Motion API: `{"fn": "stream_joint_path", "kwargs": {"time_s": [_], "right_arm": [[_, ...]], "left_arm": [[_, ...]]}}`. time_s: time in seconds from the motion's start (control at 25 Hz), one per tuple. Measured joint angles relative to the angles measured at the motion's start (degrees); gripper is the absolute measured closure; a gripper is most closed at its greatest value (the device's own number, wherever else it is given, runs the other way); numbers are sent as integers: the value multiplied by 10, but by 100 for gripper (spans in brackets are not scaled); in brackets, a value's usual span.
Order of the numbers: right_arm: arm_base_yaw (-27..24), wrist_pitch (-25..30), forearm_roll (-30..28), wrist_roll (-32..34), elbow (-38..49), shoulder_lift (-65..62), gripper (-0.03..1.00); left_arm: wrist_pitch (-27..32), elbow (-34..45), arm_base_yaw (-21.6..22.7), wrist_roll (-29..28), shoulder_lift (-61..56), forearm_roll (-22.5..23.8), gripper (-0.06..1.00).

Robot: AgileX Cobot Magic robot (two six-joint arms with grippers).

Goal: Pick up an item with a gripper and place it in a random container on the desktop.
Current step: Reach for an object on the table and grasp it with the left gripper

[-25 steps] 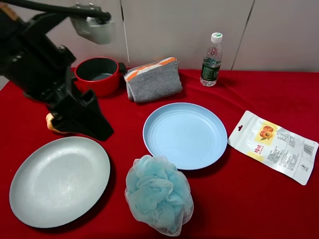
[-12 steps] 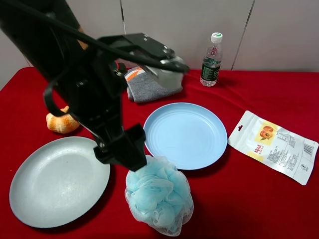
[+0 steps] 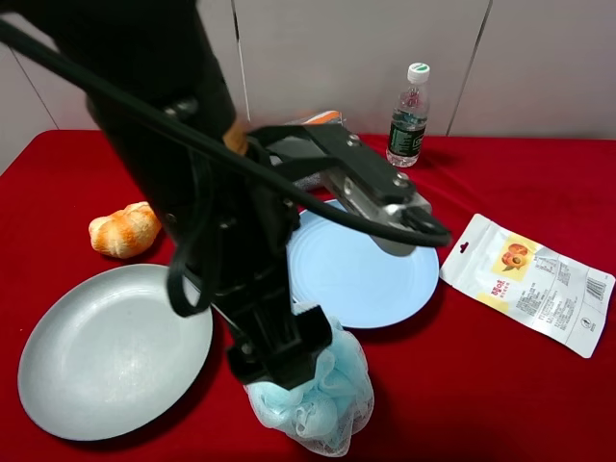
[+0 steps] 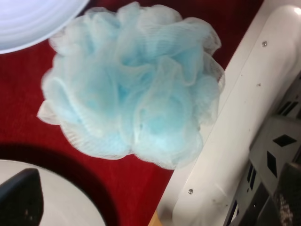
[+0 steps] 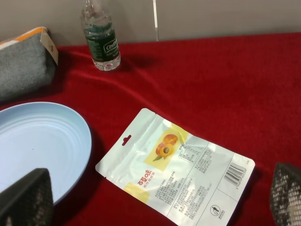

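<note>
1. in the high view, the left arm is stretching down over the middle of the red tabletop [image 3: 520, 385]. the left hand [image 3: 279, 354] is hovering above the bath pouf [image 3: 318, 409], hiding its upper part. from here i cannot tell how the jaws are standing. the pouf is lying at the near edge of the tabletop, just beside the light blue plate [image 3: 371, 279] and not on it. the grey-green plate [image 3: 106, 351] is lying on its other side. a bread roll [image 3: 123, 231] is resting behind the grey-green plate, a water bottle [image 3: 409, 104] is standing at the back, and a snack packet [image 3: 527, 281] is lying flat to the right of the blue plate.
2. in the left wrist view, the pouf is filling the middle, resting on the red cloth. the dark fingers [image 4: 21, 200] are showing only at two corners, spread wide, and neither is touching the netting. a white panel [image 4: 244, 117] is running alongside the pouf.
3. in the right wrist view, the right hand [image 5: 155, 195] is hanging above the snack packet, spread wide and gripping nothing. the blue plate, the bottle and a grey pouch [image 5: 23, 66] are lying beyond it.
</note>
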Motion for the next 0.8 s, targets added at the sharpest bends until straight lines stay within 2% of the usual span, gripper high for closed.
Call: {"fn": "stream_joint_path", "kwargs": {"time_s": [0.32, 0.52, 0.8], "right_arm": [[0, 0, 0, 0, 0, 0, 28], [0, 0, 0, 0, 0, 0, 28], [0, 0, 0, 0, 0, 0, 28]], "left_arm": [[12, -23, -16, -18, 60, 5, -5], [13, -50, -33, -41, 108, 39, -5], [34, -92, -45, -59, 176, 57, -5]]}}
